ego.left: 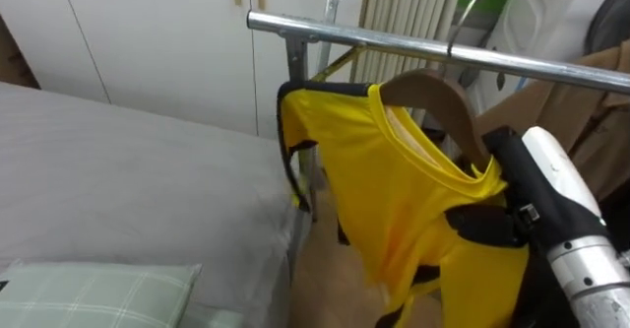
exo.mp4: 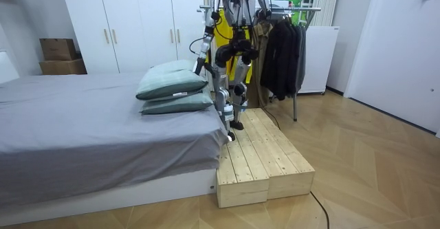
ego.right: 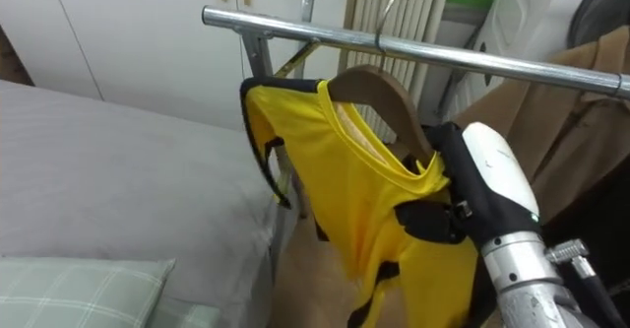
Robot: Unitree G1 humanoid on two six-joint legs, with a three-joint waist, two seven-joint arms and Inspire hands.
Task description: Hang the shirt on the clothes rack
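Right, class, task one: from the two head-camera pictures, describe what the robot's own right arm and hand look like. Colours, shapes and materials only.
The right arm shows as a ribbed, silver metal cylinder with a small silver fitting on its side. Beyond it, the right hand is matt black and blocky, capped along its back by a smooth, rounded, glossy white shell. A small pale fitting sits on its black side.

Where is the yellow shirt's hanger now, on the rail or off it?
Off the rail: the hook of the wooden hanger stands clear above the metal rail, and the yellow shirt hangs below.
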